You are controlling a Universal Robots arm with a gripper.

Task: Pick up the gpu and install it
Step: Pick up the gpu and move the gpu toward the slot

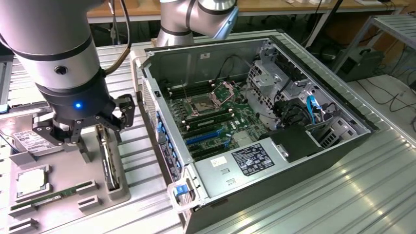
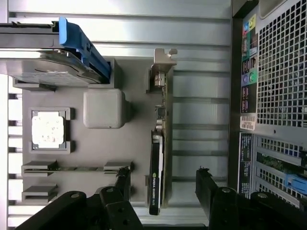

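Black-faced gpu (image 2: pixel 159 129) is standing on edge beneath my gripper (image 2: pixel 164 173); I'm straddling its long axis with fingers (image 2: pixel 123 181) spread open.

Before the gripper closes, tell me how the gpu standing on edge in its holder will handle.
The gpu is a thin flat board, so it is probably stiff. It stands on its narrow edge, so it would likely tip once freed.
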